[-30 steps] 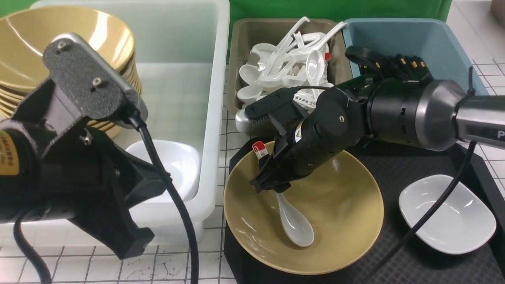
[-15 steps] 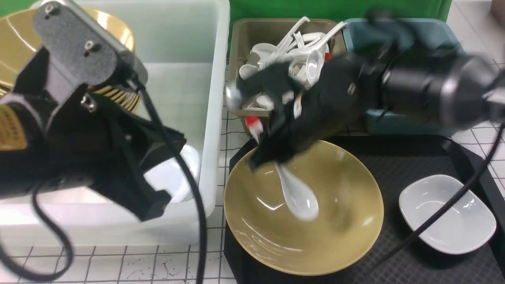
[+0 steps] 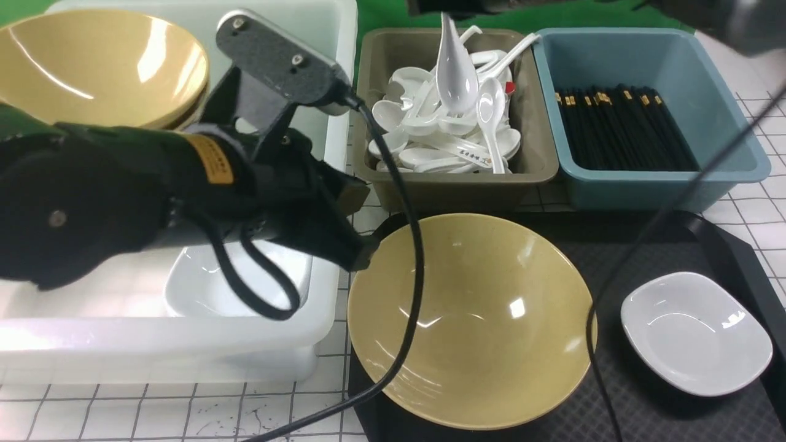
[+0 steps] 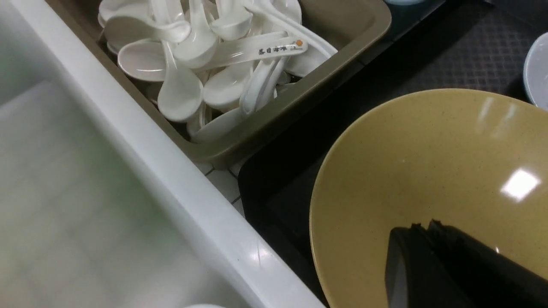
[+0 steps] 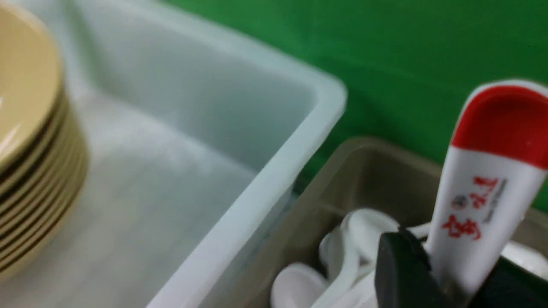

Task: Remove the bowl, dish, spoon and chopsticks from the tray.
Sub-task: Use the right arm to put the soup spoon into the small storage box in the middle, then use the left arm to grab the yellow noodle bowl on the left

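Right gripper (image 5: 454, 276) clamped on spoon (image 3: 455, 67) handle. Spoon hangs near-vertical above olive bin (image 3: 454, 187), scoop down, red tip up. Left gripper (image 4: 418, 231) closed, empty, well above bowl (image 3: 491, 344) rim on tray (image 3: 675, 258).

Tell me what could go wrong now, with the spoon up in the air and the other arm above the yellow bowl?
1. The right pincer holds the spoon by its handle above the olive bin. Dropped from there, it might bounce out or chip the white spoons below.
2. The left pincer, shut, is well above the bowl rim. A nudge on the way down could slide the bowl on the tray toward the dish.
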